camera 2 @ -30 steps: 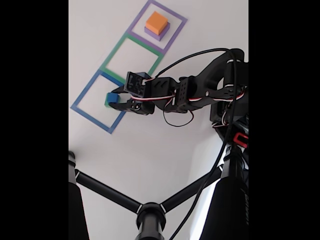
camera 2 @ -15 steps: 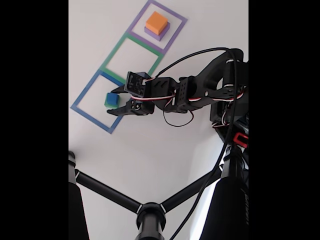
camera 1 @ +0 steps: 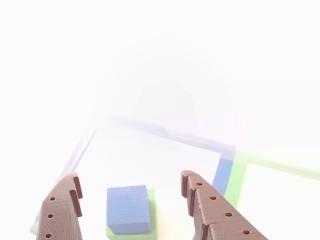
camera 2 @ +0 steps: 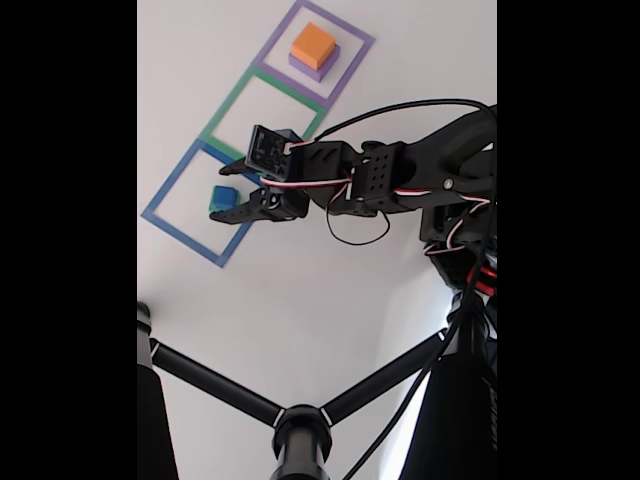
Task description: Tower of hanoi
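In the fixed view a small blue cube [camera 2: 222, 197] sits on a wider green block [camera 2: 214, 208] inside the blue square outline [camera 2: 163, 197]. My gripper [camera 2: 227, 194] is open, one finger on each side of that pair, not touching it. The other view shows the blue cube [camera 1: 128, 209] on the green block [camera 1: 153, 216] low between my brown fingertips [camera 1: 192, 187], with my gripper [camera 1: 129, 180] spread wide. At the far end of the row an orange block [camera 2: 313, 42] rests on the purple slab [camera 2: 318, 68] inside the purple outline [camera 2: 352, 72].
The green square outline [camera 2: 225, 110] lies between the other two with nothing in it. A black stand with three legs [camera 2: 298, 430] occupies the bottom of the fixed view. My arm and its cables [camera 2: 400, 180] reach in from the right.
My gripper was shut on the blue cube, then opened and let it go on the green block. The arm has since shifted slightly up in the fixed view.
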